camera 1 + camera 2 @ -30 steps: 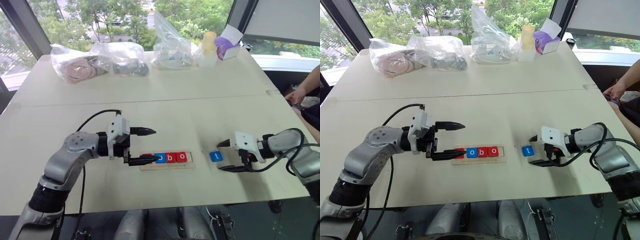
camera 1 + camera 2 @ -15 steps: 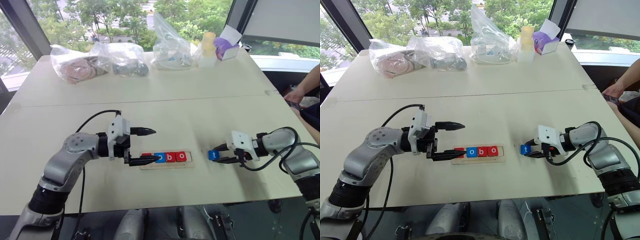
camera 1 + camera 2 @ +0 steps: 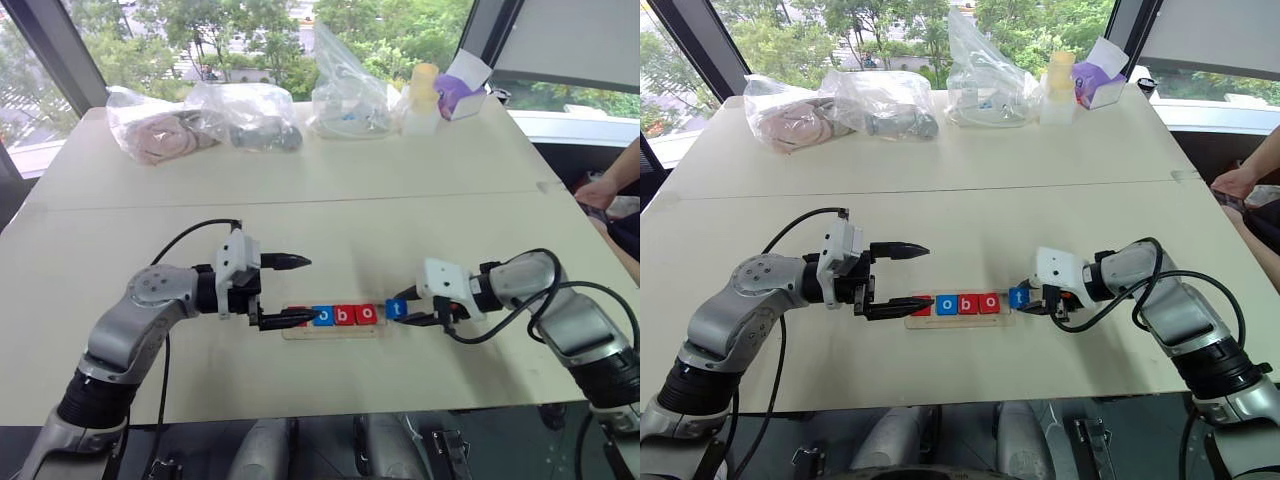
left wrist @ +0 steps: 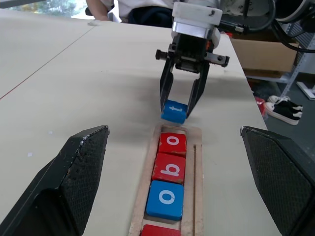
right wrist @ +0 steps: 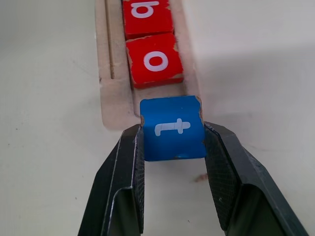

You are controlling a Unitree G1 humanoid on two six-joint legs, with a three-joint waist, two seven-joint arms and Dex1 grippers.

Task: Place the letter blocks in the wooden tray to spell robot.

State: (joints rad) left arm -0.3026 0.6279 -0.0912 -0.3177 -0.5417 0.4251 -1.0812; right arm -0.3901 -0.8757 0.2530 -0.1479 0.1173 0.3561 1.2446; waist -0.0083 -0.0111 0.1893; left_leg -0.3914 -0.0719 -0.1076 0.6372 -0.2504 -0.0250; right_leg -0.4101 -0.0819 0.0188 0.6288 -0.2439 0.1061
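Status: four of five were in. Wooden tray [image 3: 1012, 304] on the near part of the worktop [image 3: 400, 200] held the red r tile [image 3: 921, 305], blue o [image 4: 165, 199], red b [image 4: 170, 167] and red o [image 5: 154, 59] in a row in its recess, reading r-o-b-o as far as I could tell; the r was partly masked by a finger of the left gripper [image 3: 294, 291]. Only the end slot on the robot's right side was empty.

Left to do, my read: seat the t, release, back off.

Blue t tile [image 5: 172, 128] was clamped between the right gripper [image 5: 172, 129] jaws, one pad on each opposite side face, letter facing up. The tile's leading edge sat right at the tray's open end, over or just touching the end lip, in line with the row, not yet down in the recess. It looked slightly raised or tilted in the left wrist view; I couldn't tell whether it touched the worktop.

Left jaws were spread wide and held nothing, the lower finger over the tray's r end and the upper finger clear above the worktop.

Far edge of the worktop: plastic bags [image 3: 205, 118], a bottle [image 3: 421, 96] and a purple box [image 3: 458, 85], well apart from the work.
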